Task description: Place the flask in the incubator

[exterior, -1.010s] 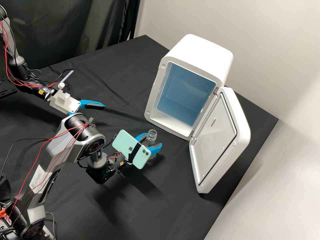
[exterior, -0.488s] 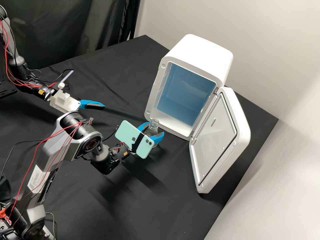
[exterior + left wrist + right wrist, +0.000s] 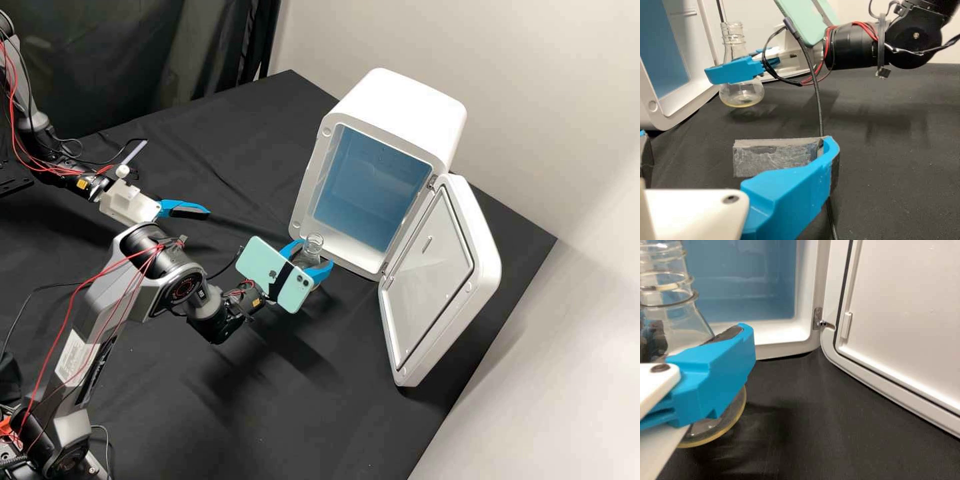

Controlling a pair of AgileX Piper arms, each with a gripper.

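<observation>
A clear glass flask [image 3: 312, 245] stands upright between the blue fingers of my right gripper [image 3: 308, 263], which is shut on its body, low over the black bench. It is just in front of the lower lip of the white incubator [image 3: 393, 113]. The incubator's blue inside is open and its door [image 3: 440, 280] hangs swung out to the right. The right wrist view has the flask [image 3: 670, 300] close against my right gripper [image 3: 685, 355], with the chamber [image 3: 750, 280] behind. My left gripper [image 3: 183, 210] hangs open farther back left and sees the flask [image 3: 741, 85] from the side.
A mint-green phone [image 3: 273, 273] is strapped on the right arm's wrist. Red cables run along both arms. A phone, seen edge-on, is mounted on the left arm's wrist at the back left. The open door [image 3: 905, 305] stands close to the right of the flask's path.
The right arm has carried the flask up and toward the incubator's opening, from mid-bench to its lower lip. The left arm has stayed still.
</observation>
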